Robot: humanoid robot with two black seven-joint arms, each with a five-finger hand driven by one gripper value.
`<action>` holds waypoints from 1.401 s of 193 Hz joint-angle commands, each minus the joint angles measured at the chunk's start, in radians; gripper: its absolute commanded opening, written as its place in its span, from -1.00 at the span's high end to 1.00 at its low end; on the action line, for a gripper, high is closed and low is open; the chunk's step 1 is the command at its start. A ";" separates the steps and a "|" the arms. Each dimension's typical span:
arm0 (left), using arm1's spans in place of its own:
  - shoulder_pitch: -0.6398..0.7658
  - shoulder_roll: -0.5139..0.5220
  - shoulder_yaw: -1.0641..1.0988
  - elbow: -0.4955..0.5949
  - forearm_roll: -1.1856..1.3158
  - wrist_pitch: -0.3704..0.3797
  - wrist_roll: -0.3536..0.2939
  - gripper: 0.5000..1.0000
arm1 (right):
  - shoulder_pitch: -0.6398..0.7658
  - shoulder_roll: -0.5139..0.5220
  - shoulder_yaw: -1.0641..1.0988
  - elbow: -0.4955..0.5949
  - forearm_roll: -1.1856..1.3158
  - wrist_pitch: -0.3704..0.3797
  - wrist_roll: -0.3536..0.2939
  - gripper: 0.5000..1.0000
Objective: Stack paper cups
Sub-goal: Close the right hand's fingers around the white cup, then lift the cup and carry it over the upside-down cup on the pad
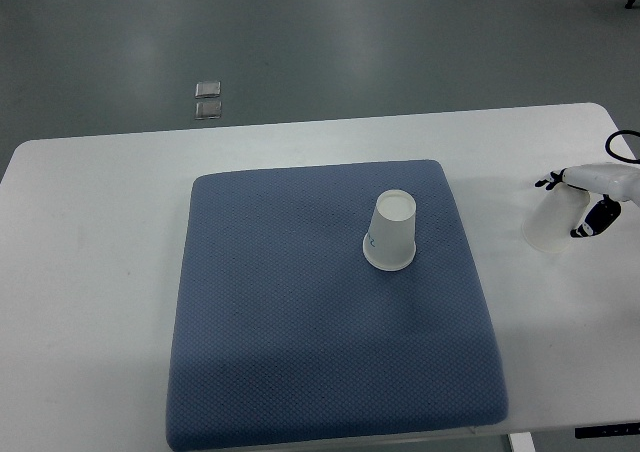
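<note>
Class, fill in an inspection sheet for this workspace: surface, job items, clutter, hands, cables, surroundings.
Surface: white table with a blue mat on it.
Job's things: one paper cup upside down on the mat; a second cup held at the table's right, off the mat.
Clutter: nothing seen.
Grippers: right hand grasps the second cup; left out of view.
Cables: black cable at the right edge.
Surroundings: grey floor with two small floor plates.

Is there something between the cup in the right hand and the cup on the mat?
Nothing visible. The right hand holds a cup over the table, right of the mat. Between it and the upside-down cup lie only bare table and mat.
</note>
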 commanded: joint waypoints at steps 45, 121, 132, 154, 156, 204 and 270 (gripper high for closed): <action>0.000 0.000 0.000 0.000 0.000 -0.001 -0.001 -1.00 | 0.007 -0.001 0.002 0.005 0.001 0.001 0.014 -0.22; 0.000 0.000 0.000 0.000 0.000 -0.001 -0.001 -1.00 | 0.028 -0.009 0.011 0.009 0.001 0.007 0.074 0.07; 0.000 0.000 0.000 0.000 0.000 -0.001 0.001 -1.00 | 0.030 -0.009 0.011 0.009 0.001 0.007 0.079 0.10; 0.000 0.000 0.000 0.000 0.000 -0.001 0.001 -1.00 | 0.031 -0.011 0.015 0.009 0.003 0.007 0.083 0.19; 0.000 0.000 0.000 0.000 0.000 0.001 0.001 -1.00 | 0.031 -0.011 0.015 0.009 0.003 0.007 0.085 0.21; 0.000 0.000 0.000 0.000 0.000 0.001 0.001 -1.00 | 0.063 -0.020 0.017 0.009 0.004 0.013 0.106 0.23; 0.000 0.000 0.000 0.000 0.000 -0.001 0.001 -1.00 | 0.234 -0.078 0.057 0.090 0.012 0.211 0.195 0.19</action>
